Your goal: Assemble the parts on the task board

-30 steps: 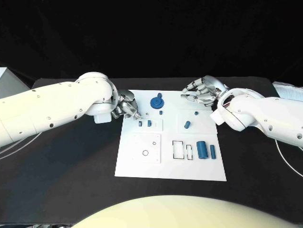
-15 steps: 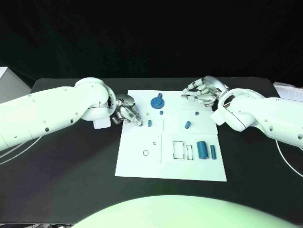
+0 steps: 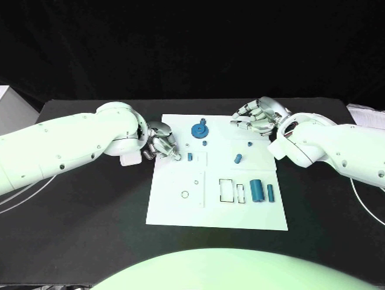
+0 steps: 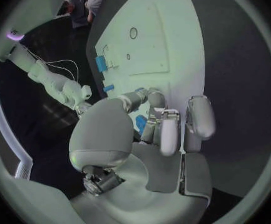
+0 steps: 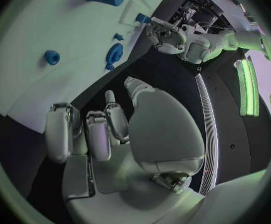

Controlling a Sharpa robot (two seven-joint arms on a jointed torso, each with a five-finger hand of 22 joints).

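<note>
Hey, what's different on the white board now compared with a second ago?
The left hand has edged slightly toward the robot along the left edge of the white task board. One of the two small blue parts beside it is gone; one small blue block shows there now, and the left wrist view shows a small blue piece between its fingers. The right hand, blue round gear and large blue cylinder stayed put.

Blue cylinders on near half of task board [image 3: 245, 220], left hand [image 3: 162, 145] crowding far-left corner
</note>
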